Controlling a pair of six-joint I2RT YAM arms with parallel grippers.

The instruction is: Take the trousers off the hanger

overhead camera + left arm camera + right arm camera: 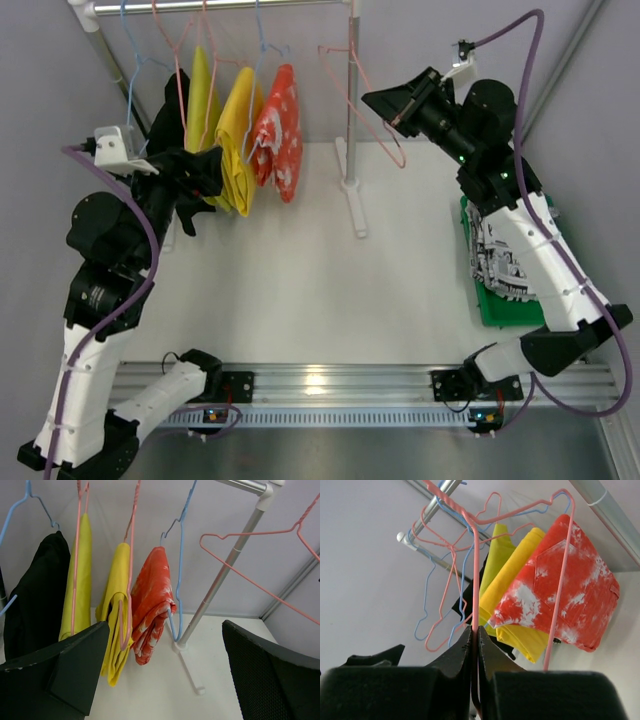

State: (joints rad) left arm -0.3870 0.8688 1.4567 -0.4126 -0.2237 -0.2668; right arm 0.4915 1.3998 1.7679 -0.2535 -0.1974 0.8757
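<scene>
Trousers [497, 262] lie off the hanger, crumpled in the green bin [495, 312] at the right edge of the table [330, 270], partly hidden under your right arm. Your right gripper [475, 635] is up by the rack's upright pole [351, 100], its jaws pinched tight on a straight run of the bare pink hanger [475, 580]. You cannot tell whether the hanger's hook sits on the rail [220, 6]. Your left gripper [165, 645] is spread wide and holds nothing, raised at the left end of the rack, just beside the black garment [35, 595]. Along the rail from there you see two yellow garments [82, 570], then the red-orange garment with white spots [155, 600] draped on a light blue hanger [181, 555]
</scene>
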